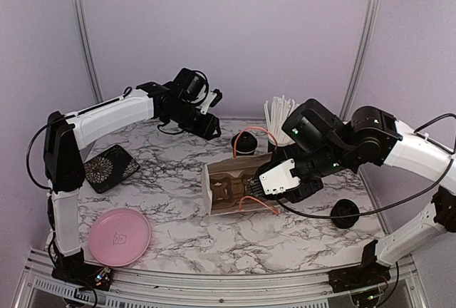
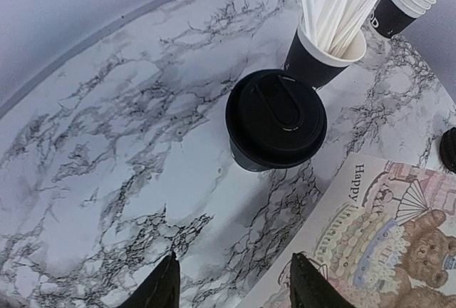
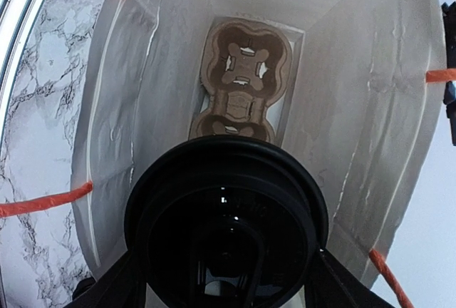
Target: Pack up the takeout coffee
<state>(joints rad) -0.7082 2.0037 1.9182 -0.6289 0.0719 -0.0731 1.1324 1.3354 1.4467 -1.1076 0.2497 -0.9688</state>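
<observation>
While the right gripper (image 3: 222, 283) clamps the takeout coffee (image 3: 226, 208) by its sides at the open mouth of the paper bag (image 3: 356, 108), lid facing the wrist camera, a cardboard carrier (image 3: 242, 83) sits deep inside the bag. Left gripper (image 2: 235, 286) hangs over the marble table (image 2: 128, 144), jaws apart, holding nothing. Another lidded black cup (image 2: 276, 117) stands upright just ahead of it, beside the cup of white straws (image 2: 320, 58).

One coffee (image 1: 246, 142) stands behind bag (image 1: 222, 192), second coffee (image 3: 226, 215) at its mouth.
</observation>
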